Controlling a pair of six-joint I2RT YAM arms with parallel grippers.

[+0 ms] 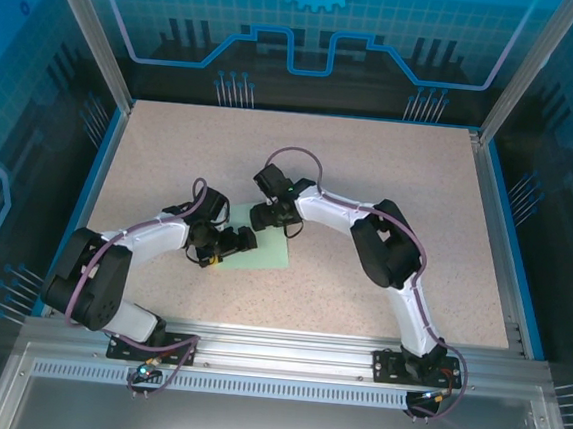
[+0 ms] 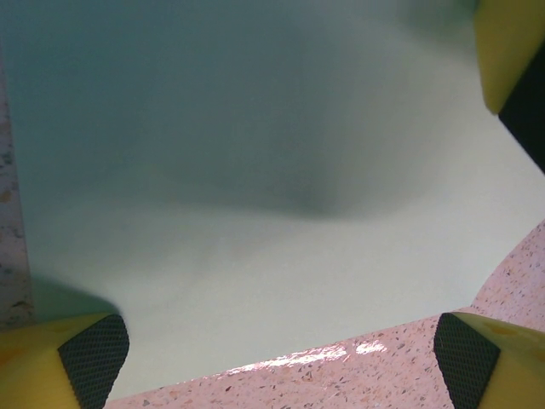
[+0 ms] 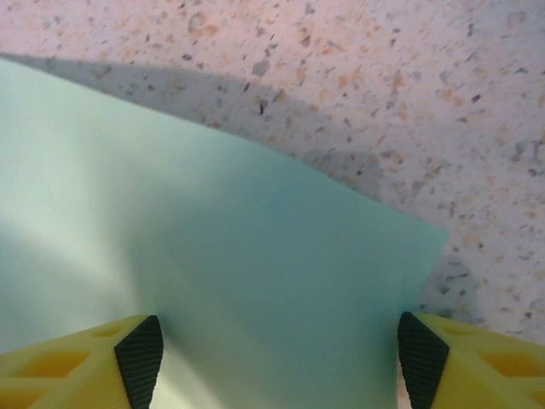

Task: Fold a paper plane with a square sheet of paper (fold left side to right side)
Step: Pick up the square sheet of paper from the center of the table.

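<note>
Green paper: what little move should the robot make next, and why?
Probably the right tool should pinch shut on the green paper. Its jaws stand apart astride the paper's corner, the sheet lies flat on the table, and the open left tool hovers over it.

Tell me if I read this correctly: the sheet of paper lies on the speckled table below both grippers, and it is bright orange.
No: the sheet of paper is pale mint-green, not bright orange, as the right wrist view shows. The rest holds: it lies on the speckled table below the left gripper and the right gripper.
</note>
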